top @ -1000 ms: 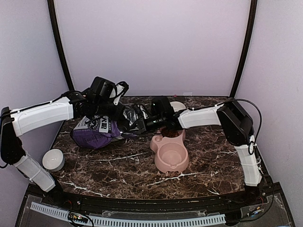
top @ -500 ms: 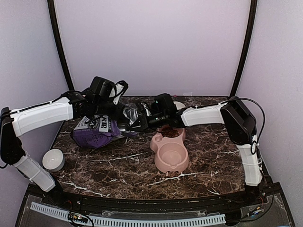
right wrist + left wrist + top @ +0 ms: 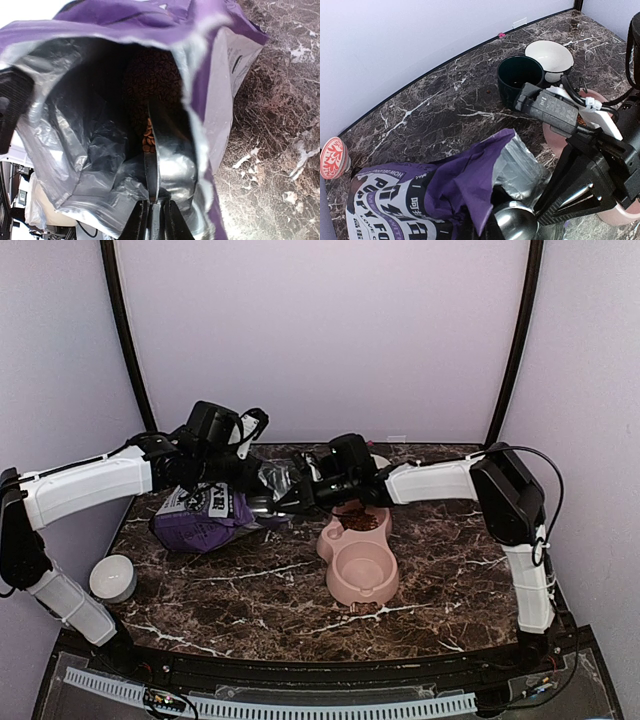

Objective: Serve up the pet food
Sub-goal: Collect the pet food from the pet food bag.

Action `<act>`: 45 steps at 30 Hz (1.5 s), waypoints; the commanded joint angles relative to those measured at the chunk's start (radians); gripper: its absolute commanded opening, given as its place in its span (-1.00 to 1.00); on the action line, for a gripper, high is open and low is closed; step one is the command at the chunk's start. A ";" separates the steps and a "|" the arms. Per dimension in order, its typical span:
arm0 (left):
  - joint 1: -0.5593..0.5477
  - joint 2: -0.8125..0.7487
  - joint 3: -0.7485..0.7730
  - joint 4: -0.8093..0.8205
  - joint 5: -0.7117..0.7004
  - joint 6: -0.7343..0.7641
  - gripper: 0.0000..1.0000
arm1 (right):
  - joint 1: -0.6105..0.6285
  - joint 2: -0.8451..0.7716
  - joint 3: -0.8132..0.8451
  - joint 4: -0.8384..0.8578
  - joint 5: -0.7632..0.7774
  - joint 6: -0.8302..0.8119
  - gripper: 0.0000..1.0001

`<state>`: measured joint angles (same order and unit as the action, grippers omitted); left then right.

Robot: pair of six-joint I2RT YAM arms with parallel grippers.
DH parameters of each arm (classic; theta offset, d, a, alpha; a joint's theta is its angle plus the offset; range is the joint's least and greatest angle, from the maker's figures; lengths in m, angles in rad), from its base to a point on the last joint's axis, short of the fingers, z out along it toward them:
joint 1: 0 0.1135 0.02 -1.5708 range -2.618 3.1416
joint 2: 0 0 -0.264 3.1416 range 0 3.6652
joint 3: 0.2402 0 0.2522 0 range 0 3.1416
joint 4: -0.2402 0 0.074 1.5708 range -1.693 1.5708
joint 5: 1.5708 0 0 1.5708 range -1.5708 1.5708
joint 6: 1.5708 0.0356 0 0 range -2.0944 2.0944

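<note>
One purple bag [image 3: 395, 200], one pink double bowl [image 3: 362, 575], one metal scoop [image 3: 170, 162] and one dark green cup [image 3: 519, 75]. Two white bowls: a near-left bowl [image 3: 112, 578] and a back bowl [image 3: 549, 56]. Pet food [image 3: 150, 75] shows in two heaps

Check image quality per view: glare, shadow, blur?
Top external: even, soft light, sharp; mouth of the purple-and-grey printed bag lost among dark arm parts. Left wrist: background sharp, the near shiny metal scoop slightly soft. Right wrist: glare on the bag's silver foil lining, reddish-brown kibble pellets deep in shadow, top-left corner blown white.
</note>
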<state>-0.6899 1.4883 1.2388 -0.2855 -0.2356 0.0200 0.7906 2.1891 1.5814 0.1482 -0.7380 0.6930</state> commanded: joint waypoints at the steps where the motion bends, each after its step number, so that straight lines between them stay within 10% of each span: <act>1: 0.002 -0.066 0.004 0.113 0.009 0.018 -1.00 | -0.023 -0.055 0.026 0.026 0.027 0.021 -1.00; 45: 0.001 -0.092 -0.024 0.144 -0.015 0.058 -1.00 | -0.116 -0.181 -0.194 0.342 -0.134 0.274 -1.00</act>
<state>-0.6880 1.4712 1.2068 -0.2485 -0.2291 0.0669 0.6888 2.0670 1.4105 0.3786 -0.8310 0.9215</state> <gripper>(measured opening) 0.008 0.105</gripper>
